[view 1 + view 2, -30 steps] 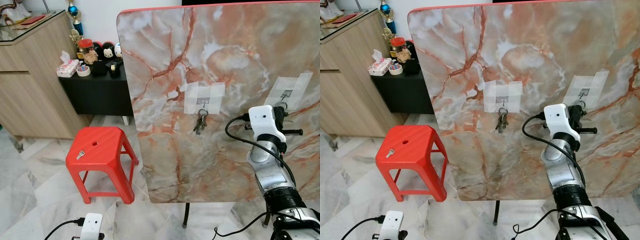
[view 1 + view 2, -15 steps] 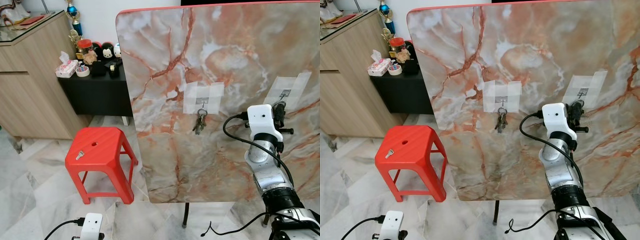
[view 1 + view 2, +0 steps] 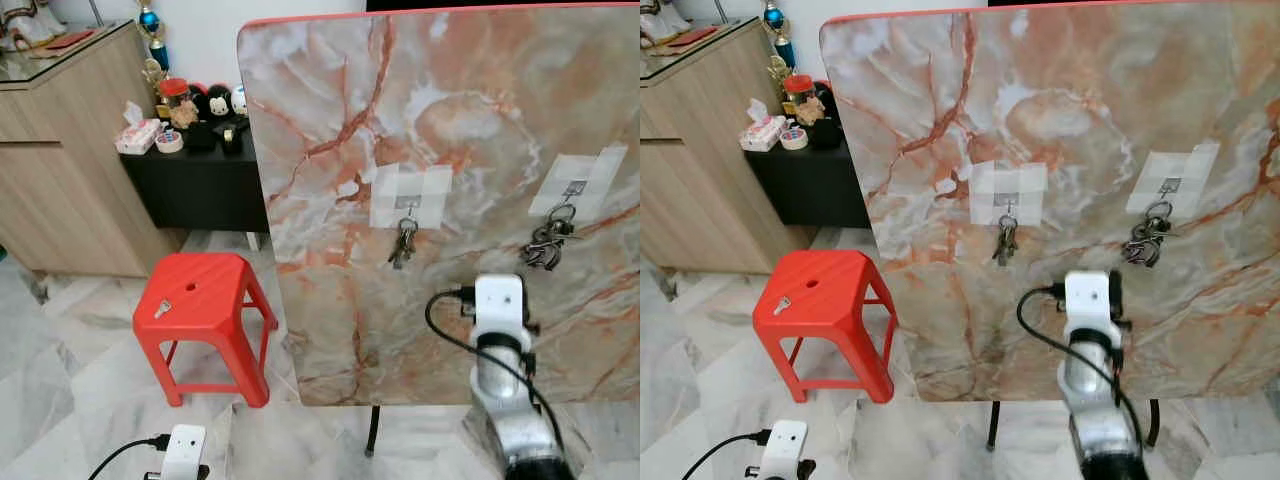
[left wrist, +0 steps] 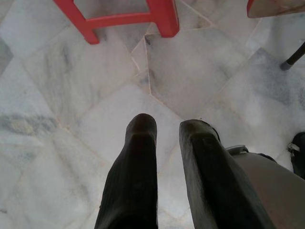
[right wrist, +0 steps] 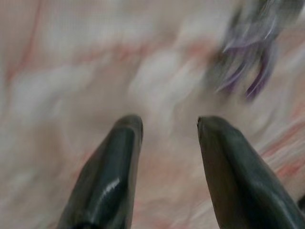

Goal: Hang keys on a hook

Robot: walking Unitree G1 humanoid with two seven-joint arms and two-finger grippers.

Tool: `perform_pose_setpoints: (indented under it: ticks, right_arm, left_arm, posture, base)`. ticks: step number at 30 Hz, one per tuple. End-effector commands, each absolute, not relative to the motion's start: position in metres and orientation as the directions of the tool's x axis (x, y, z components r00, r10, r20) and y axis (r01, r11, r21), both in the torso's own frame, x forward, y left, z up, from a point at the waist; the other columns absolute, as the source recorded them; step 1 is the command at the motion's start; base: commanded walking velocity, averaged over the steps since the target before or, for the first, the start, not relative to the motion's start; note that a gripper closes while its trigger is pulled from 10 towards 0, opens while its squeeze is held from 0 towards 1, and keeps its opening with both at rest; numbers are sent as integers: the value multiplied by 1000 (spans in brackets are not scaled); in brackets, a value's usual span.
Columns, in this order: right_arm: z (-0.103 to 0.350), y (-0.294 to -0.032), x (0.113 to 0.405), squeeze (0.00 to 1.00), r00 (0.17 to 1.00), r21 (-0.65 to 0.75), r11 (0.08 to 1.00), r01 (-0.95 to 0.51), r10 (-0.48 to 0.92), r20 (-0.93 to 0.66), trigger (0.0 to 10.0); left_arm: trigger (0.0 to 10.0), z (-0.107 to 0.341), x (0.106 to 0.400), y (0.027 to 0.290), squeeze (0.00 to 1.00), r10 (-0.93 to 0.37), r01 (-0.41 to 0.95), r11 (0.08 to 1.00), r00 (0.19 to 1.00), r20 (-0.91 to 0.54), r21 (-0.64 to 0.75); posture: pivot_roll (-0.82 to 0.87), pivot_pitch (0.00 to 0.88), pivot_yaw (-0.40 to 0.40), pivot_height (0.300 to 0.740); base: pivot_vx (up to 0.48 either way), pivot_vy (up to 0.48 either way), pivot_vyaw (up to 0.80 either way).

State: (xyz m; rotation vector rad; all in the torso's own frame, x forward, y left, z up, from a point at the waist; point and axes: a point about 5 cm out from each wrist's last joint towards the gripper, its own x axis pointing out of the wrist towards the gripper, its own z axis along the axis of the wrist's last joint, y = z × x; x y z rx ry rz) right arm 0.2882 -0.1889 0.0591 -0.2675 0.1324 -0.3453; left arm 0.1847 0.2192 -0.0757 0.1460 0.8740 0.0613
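Note:
An upright marble board [image 3: 330, 300] carries two taped hooks. One key bunch [image 3: 404, 243] hangs from the left hook [image 3: 407, 203]. A second, darker key bunch [image 3: 547, 245] hangs from the right hook [image 3: 574, 187]. My right arm's wrist [image 3: 499, 305] is below and left of that bunch, clear of the board. In the blurred right wrist view, my right gripper [image 5: 169, 126] is open and empty, with the bunch [image 5: 252, 57] beyond its fingertips. My left gripper [image 4: 167, 129] hangs low over the floor, slightly open and empty. A single key [image 3: 161, 309] lies on the red stool [image 3: 195, 300].
A wooden cabinet [image 3: 60, 170] stands at the left. Beside it a low black table [image 3: 200, 185] holds tissues and toys. The board's thin dark leg [image 3: 372, 435] meets the marble floor just left of my right arm.
My right gripper was up at the right hook with the dark key bunch. It has let go and dropped down and back, and the bunch now hangs free on the hook.

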Motion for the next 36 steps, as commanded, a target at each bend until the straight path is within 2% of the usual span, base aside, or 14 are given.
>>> perform_pose_setpoints:
  ticks: [1,2,3,5,6,8,9,11,14,19,24,26,29,36]
  right_arm:
    - [29,-187,273,0,908,-239,926,292,-347,-234,10000]
    - [2,-187,260,0,861,-176,940,294,-340,-379,10000]
    - [2,-187,260,0,861,-176,940,294,-340,-379,10000]
    - [-32,-188,237,0,765,-150,945,292,-325,-556,10000]
    - [-32,-188,237,0,765,-150,945,292,-325,-556,10000]
    - [-56,-187,215,0,687,-102,951,291,-283,-669,10000]
    - [-56,-187,215,0,687,-102,951,291,-283,-669,10000]
    - [-69,-188,200,0,624,-61,944,323,-261,-737,10000]
    - [-83,-189,180,0,545,52,892,449,-227,-807,10000]
    - [-99,-190,147,0,427,-34,932,361,-198,-882,10000]
    - [-99,-187,149,0,454,-3,941,338,-166,-875,10000]
    - [-98,-181,152,0,475,2,967,257,-124,-871,10000]
    - [-98,-178,154,0,479,15,973,231,-101,-872,10000]
    - [-96,-178,158,0,499,-25,991,133,-89,-862,10000]
  left_arm:
    - [10000,-77,181,222,0,124,8,986,624,-772,165]
    - [10000,-77,181,222,0,124,8,986,624,-772,165]
    - [10000,-77,181,222,0,124,8,986,624,-772,165]
    - [10000,-77,181,223,0,125,13,985,621,-774,169]
    - [10000,-77,181,223,0,125,13,985,621,-774,169]
    - [10000,-77,181,223,0,125,15,985,620,-774,171]
    - [10000,-77,181,223,0,125,15,985,620,-774,171]
    - [10000,-77,181,223,0,125,16,985,619,-775,172]
    - [10000,-77,181,224,0,127,18,984,616,-777,176]
    - [10000,-78,180,224,0,132,15,984,614,-778,178]
    - [10000,-78,179,225,0,138,14,983,609,-781,185]
    - [10000,-79,178,225,0,141,16,982,603,-785,189]
    - [10000,-79,179,225,0,141,16,982,601,-787,188]
    - [10000,-78,179,225,0,143,10,983,600,-787,186]
  posture:
    - [-64,0,39,740]
    - [-64,0,40,740]
    - [-64,0,40,740]
    - [-60,0,41,740]
    - [-60,0,41,740]
    - [-68,0,48,740]
    - [-68,0,48,740]
    - [-61,0,52,740]
    - [-65,0,53,740]
    - [-62,0,53,740]
    - [-72,0,56,740]
    - [-72,0,56,740]
    - [-68,0,54,740]
    - [-67,0,52,740]
  base:
    - [0,0,0]
    - [0,0,0]
    - [0,0,0]
    - [0,0,0]
    - [0,0,0]
    - [0,0,0]
    - [0,0,0]
    - [0,0,0]
    - [0,0,0]
    - [0,0,0]
    - [0,0,0]
    - [0,0,0]
    - [0,0,0]
    - [0,0,0]
